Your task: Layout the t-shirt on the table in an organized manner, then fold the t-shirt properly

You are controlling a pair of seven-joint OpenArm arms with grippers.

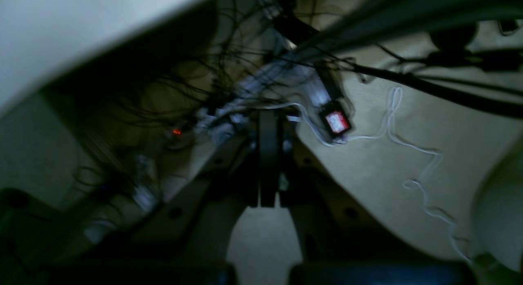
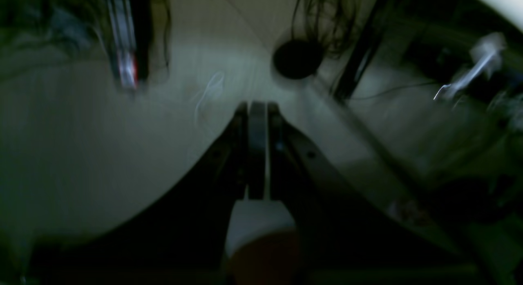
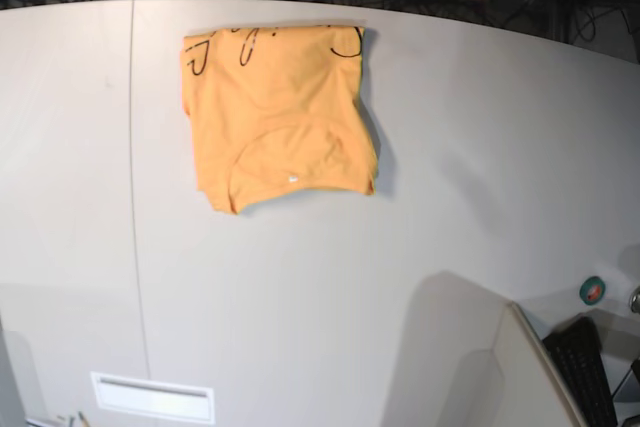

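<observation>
The orange-yellow t-shirt [image 3: 278, 117] lies folded into a rough rectangle on the bench [image 3: 450, 177], close to its far edge and just right of the thin dark seam [image 3: 134, 197]. Black line drawing shows along its far side; a small white neck tag [image 3: 292, 179] shows near its near edge. The left fingers [image 1: 268, 154] are pressed together, empty. The right fingers [image 2: 257, 150] are likewise closed on nothing, both away from the shirt.

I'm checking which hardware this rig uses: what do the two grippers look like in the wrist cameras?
Both are dark, nearly black. The left gripper has flat, narrow fingers on a widening, angular frame with round holes. The right gripper looks alike. The blurred views reveal no markings.
</observation>
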